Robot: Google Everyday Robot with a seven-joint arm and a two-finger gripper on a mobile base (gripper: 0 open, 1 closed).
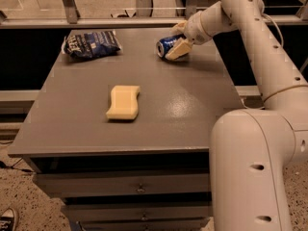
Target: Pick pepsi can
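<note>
Beyond and right of the sponge (123,102), the gripper (177,40) sits at the pepsi can (164,45), which lies on its side; whether the gripper is clamped cannot be told. The can is likely light, slick and dentable, so it is best held across its round body.

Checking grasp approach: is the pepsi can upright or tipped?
Tipped: the pepsi can lies on its side on the table, far right, silver end facing left. The pincer is right at it.

White tubular arm (269,57) (small dark holes); tan tool (175,39) over far tabletop (183,105).
</note>
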